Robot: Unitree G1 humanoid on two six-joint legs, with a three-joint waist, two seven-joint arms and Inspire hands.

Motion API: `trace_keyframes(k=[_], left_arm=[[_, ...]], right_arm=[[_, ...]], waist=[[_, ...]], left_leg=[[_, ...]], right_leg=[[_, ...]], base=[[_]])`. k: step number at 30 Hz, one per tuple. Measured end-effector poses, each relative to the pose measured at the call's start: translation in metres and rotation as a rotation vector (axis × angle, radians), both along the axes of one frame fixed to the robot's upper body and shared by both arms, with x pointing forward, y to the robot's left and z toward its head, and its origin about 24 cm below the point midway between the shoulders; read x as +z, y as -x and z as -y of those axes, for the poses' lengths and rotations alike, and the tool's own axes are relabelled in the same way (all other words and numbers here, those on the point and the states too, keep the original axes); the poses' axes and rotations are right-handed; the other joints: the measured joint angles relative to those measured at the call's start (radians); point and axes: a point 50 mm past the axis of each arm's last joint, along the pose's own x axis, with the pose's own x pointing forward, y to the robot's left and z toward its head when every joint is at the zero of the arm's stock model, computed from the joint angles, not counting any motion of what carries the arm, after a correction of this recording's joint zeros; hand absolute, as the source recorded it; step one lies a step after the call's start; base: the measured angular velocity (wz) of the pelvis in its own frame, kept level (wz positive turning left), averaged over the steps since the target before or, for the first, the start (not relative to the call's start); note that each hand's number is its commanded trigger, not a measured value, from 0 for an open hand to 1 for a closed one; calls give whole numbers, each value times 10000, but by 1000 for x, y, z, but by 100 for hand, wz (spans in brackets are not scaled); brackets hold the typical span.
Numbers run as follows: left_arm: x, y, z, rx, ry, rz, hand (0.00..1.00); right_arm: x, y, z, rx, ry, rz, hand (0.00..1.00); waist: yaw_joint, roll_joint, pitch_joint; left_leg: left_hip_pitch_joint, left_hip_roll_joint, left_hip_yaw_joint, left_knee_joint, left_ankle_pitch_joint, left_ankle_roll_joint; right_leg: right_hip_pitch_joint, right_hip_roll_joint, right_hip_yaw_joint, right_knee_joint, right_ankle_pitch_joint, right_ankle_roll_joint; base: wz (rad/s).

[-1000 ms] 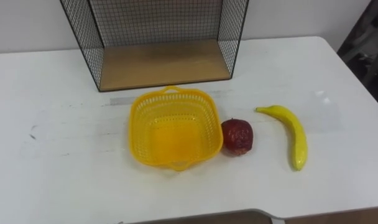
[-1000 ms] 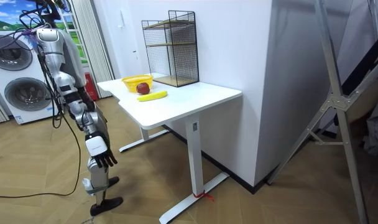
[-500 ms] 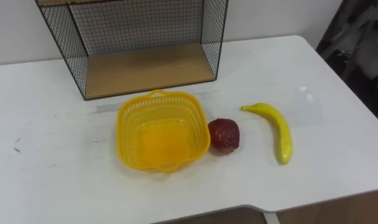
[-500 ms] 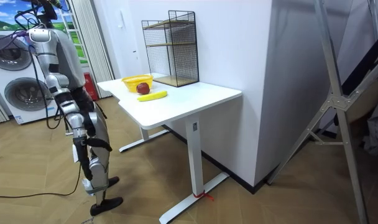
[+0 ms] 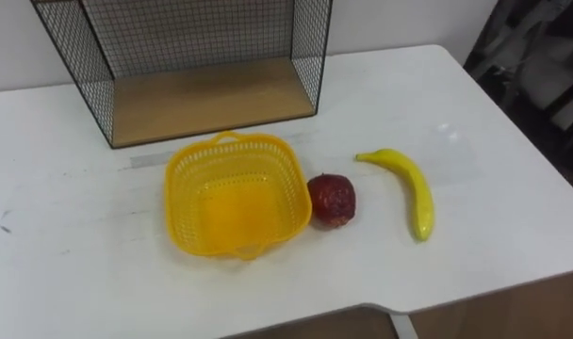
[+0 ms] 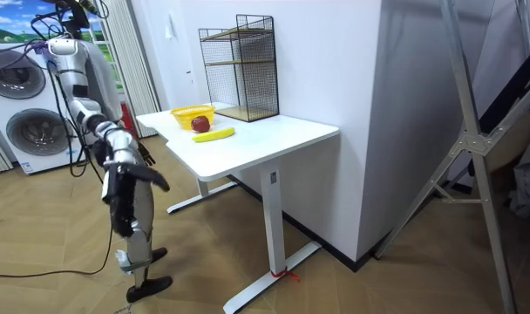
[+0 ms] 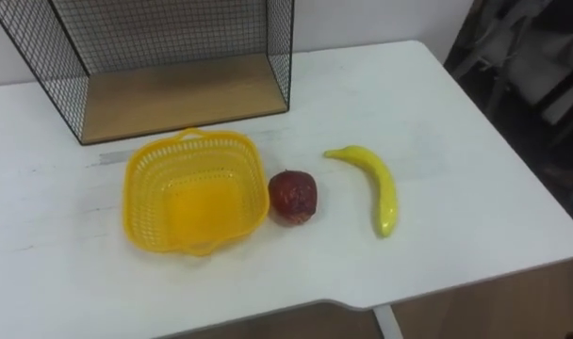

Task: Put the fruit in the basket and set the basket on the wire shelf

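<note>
While basket (image 5: pixel 232 202) sits empty, right hand (image 6: pixel 121 212) rises

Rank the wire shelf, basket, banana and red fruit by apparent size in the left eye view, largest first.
1. wire shelf, even though the top edge cuts it off
2. basket
3. banana
4. red fruit

White table (image 6: pixel 274 131) in a bright room with a wood floor.
The table stands on pale wood planks (image 6: pixel 352 288), hard against a plain white wall (image 6: pixel 326 52). Past the table's far end, toward the room view's left, are white washing machines (image 6: pixel 28 131) and a pale curtain (image 6: pixel 141 61). On the table's opposite side, a grey metal frame (image 6: pixel 474 139) leans upward.
</note>
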Motion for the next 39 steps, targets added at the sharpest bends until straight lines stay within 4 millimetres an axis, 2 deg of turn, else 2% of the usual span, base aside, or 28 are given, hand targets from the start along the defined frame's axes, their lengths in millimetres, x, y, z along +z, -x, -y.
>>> trace_keyframes(k=[5, 10, 14, 20, 28, 31, 32, 39], left_arm=[[1, -8, 3, -522, 13, 314, 0], [1, -16, 7, -825, 160, 577, 0], [0, -15, 8, -937, 212, 447, 0], [-1, -11, 11, -1161, 259, 280, 0], [-1, -7, 12, -1229, 250, 331, 0], [-3, -4, 14, -1456, 313, 129, 0], [-4, -3, 15, -1527, 357, 39, 0], [-6, 1, 20, -1847, 530, -238, 0]], right_arm=[[60, -32, 5, 876, 3252, 352, 0], [92, -55, -7, 2240, 5315, 401, 0], [120, -72, -22, 3425, 7248, 454, 0], [147, -91, -51, 5401, 8591, 1579, 0], [162, -106, -68, 7966, 9567, 2142, 0], [159, -113, -78, 9236, 9550, 2354, 0], [157, -115, -82, 9691, 9478, 2436, 0], [140, -118, -105, 12069, 9011, 2536, 0]], waist=[[78, -14, 14], [303, -74, 21], [516, -37, 4], [643, 10, -23], [803, 4, -21], [822, -6, -15], [852, -23, -4], [895, -130, 0]], left_leg=[[-32, -10, 2, -76, 5, -7], [-34, 0, 4, -80, 7, -10], [-23, -4, 3, -89, 10, -11], [-36, 10, -59, -83, 41, -38], [-17, 38, -58, -74, 57, -37], [-8, 53, -13, -72, 71, -44], [7, 128, 27, -73, 76, -44], [3, 149, 27, -21, 80, -46]], right_leg=[[-55, 2, 17, -47, 1, 1], [-67, 12, 32, -46, 3, -2], [-64, 1, 16, -68, 5, 2], [-48, 5, -87, -70, 15, -12], [-32, 7, -93, -55, 33, -28], [-35, 23, -92, -61, 74, -41], [-37, 32, -54, -60, 82, -51], [-31, 37, -61, -42, 125, -55]], base=[[0], [-1], [0], [2], [1], [-3], [-7], [-1]])
